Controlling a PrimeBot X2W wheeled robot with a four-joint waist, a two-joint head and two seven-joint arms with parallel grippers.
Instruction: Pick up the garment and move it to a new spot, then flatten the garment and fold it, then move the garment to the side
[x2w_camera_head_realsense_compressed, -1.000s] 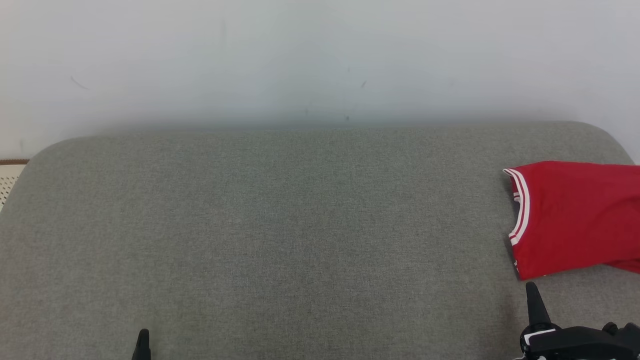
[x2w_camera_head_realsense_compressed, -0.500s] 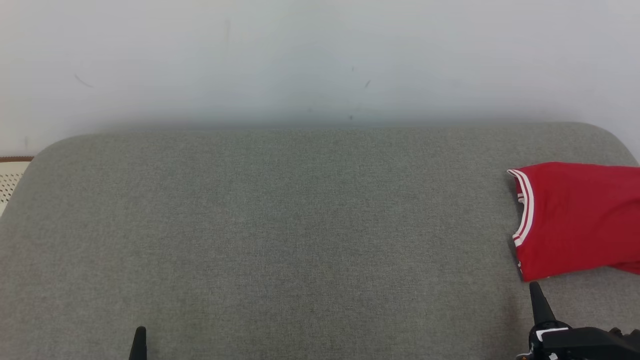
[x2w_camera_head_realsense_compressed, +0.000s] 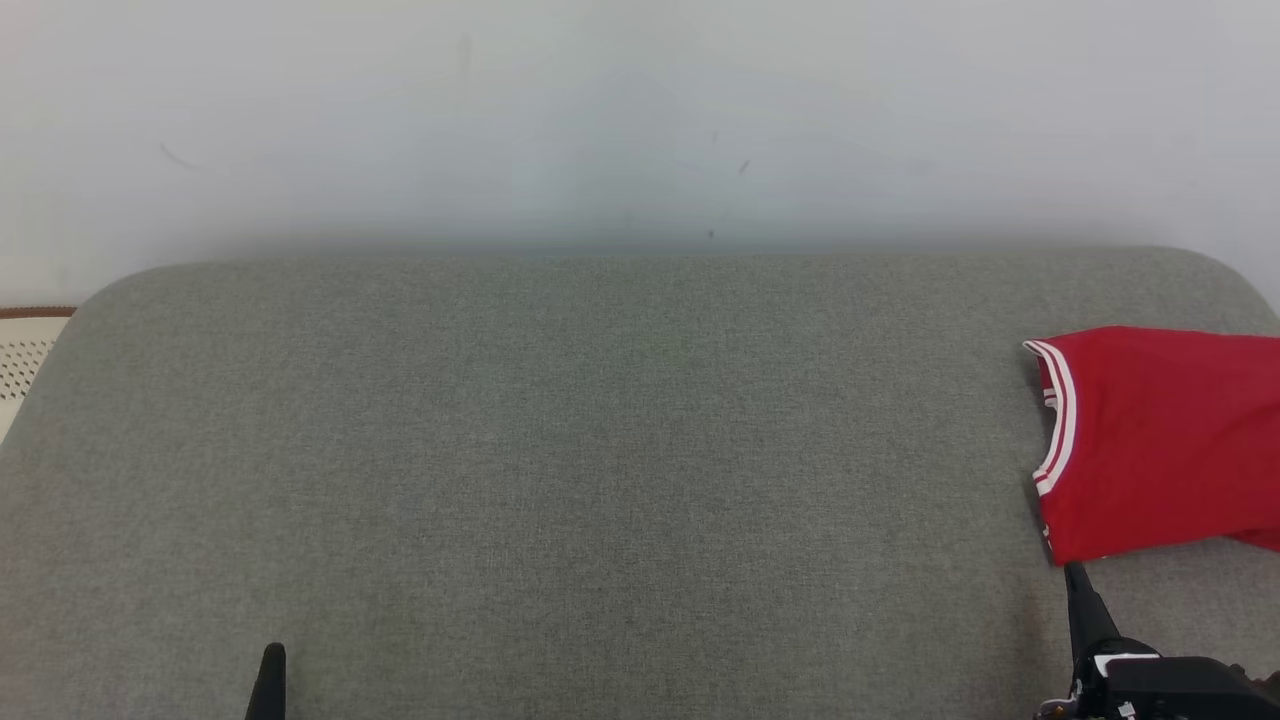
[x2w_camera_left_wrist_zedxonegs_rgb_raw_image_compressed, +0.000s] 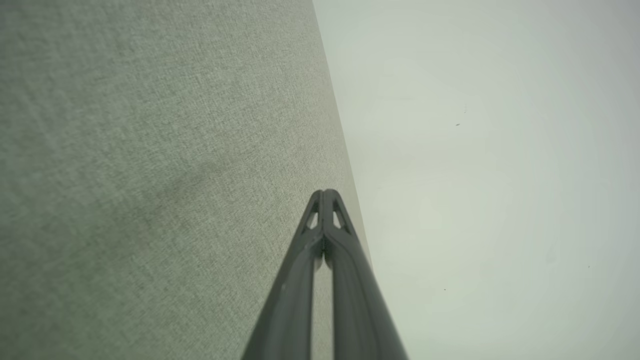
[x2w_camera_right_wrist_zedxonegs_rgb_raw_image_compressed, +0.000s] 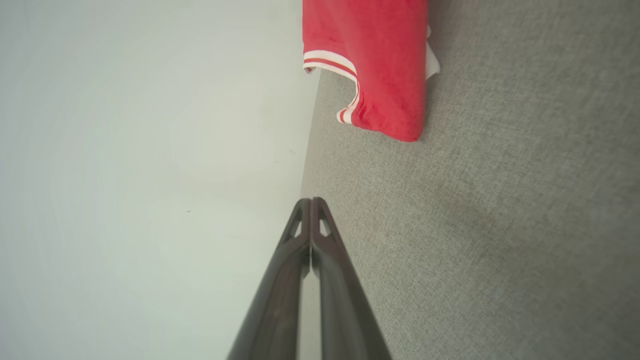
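Over on the far right of the head view, the garment (x2w_camera_head_realsense_compressed: 1160, 440) lies on the grey cushion (x2w_camera_head_realsense_compressed: 600, 450). It's red with white striped trim along the edge facing the middle, and part of it runs off the frame's right side. It looks flat and folded over, though how many layers I can't tell.

Down at the lower right, the right gripper (x2w_camera_head_realsense_compressed: 1078, 590) points up at the garment's near corner. From this angle the tip looks just beside the red cloth. The right wrist view clears that up: the two dark fingers (x2w_camera_right_wrist_zedxonegs_rgb_raw_image_compressed: 280, 300) are pressed together tip to tip with nothing between them. The garment sits ahead of them and apart, with a strip of bare grey fabric in between.

Across at the lower left, the left gripper (x2w_camera_head_realsense_compressed: 268, 685) pokes one dark tip above the bottom edge, well apart from the garment. Its wrist view shows its fingers (x2w_camera_left_wrist_zedxonegs_rgb_raw_image_compressed: 295, 300) closed against each other too, gripping nothing. They're lined up along the cushion's far edge, where it meets the pale wall (x2w_camera_head_realsense_compressed: 640, 120).

At the far left edge, beyond the cushion's rounded corner, there's a pale perforated surface (x2w_camera_head_realsense_compressed: 22, 358) with a brown rim
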